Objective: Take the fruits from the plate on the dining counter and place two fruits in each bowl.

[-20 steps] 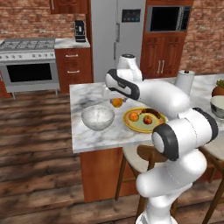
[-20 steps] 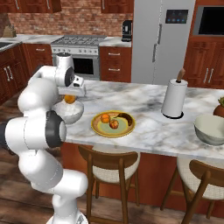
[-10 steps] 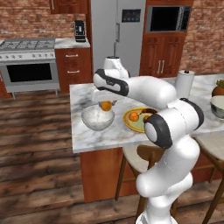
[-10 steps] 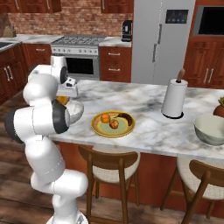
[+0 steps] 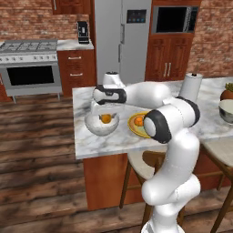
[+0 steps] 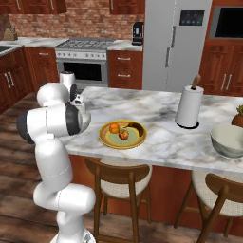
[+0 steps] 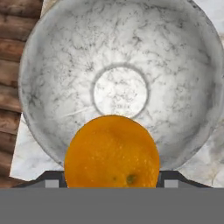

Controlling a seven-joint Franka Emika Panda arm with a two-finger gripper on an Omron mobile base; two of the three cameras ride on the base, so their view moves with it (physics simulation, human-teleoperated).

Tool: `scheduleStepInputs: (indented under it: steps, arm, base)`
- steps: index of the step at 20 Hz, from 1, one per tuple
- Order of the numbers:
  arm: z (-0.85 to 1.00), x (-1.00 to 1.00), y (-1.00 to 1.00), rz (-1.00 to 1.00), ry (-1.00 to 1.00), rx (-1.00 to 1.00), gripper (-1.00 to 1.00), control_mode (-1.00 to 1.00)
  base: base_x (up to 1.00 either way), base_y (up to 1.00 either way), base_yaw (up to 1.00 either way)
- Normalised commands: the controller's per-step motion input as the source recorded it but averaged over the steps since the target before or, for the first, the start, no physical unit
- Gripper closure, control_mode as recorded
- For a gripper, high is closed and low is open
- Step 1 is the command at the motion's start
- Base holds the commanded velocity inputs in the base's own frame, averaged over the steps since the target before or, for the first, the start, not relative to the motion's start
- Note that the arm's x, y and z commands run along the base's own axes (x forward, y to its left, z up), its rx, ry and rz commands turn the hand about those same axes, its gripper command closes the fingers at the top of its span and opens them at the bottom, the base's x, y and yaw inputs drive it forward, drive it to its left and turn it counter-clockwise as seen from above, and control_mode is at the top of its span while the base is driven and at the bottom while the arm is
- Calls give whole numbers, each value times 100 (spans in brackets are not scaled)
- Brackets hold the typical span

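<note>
My gripper is shut on an orange fruit and holds it just over the whitish bowl at the left end of the dining counter. In the hand view the orange fruit sits between my dark fingertips, with the bowl's bare inside right below. On the yellow plate lie another orange fruit, a reddish one and a dark brownish one. The grey bowl stands at the counter's far right.
A paper towel roll stands behind the plate toward the right. Wooden stools are tucked under the counter's near edge. The bowl sits close to the counter's left edge, with wooden floor beyond it.
The arm has swung left from behind and right of the whitish bowl to over the bowl, carrying the orange fruit with it. The jaws have kept their grip.
</note>
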Motion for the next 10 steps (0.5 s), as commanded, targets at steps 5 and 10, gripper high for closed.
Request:
scheduleStepInputs:
  steps: [5,10]
  arm:
    - [-28,34,17,0,1,0,100,-100]
    - [-3,38,6,0,0,0,100,-100]
  base:
    - [0,0,0]
    - [0,0,0]
